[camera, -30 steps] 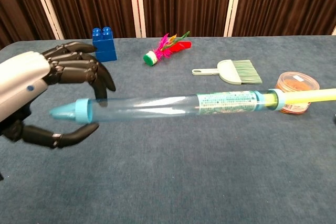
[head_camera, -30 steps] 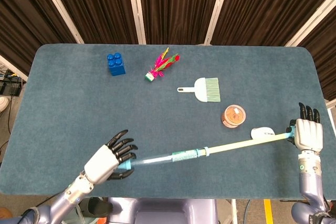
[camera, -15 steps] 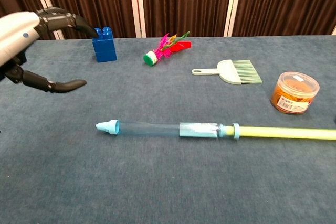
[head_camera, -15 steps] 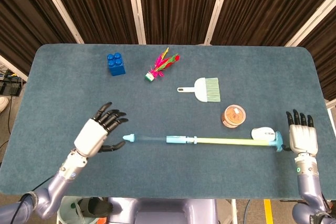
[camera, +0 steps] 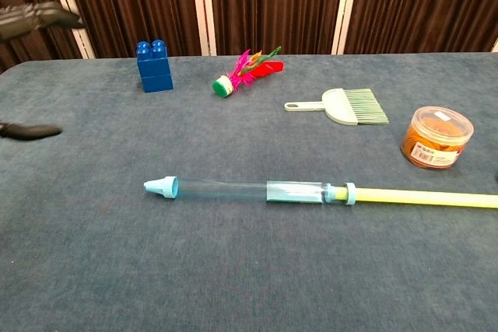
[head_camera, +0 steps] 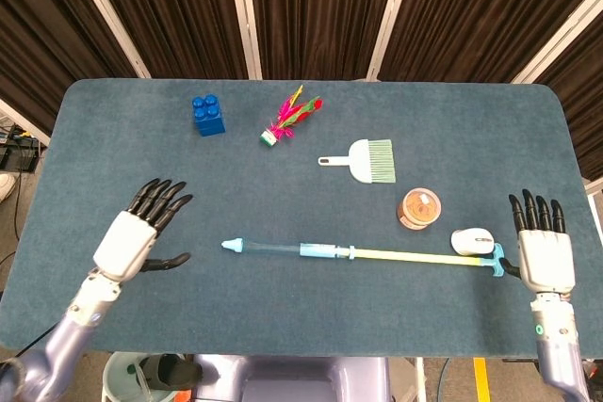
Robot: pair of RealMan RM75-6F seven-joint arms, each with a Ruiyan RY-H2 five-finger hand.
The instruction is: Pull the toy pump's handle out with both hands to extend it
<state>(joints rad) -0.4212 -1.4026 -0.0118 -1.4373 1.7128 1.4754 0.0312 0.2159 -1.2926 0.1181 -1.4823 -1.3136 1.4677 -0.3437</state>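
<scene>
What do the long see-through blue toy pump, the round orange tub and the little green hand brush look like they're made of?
The long clear blue toy pump looks like glossy transparent plastic: the table shows through its barrel, and its yellow rod looks opaque and matte. The round orange tub seems to be clear plastic, with its contents visible. The small pale green hand brush appears to be moulded matte plastic with fine synthetic-looking bristles.
</scene>
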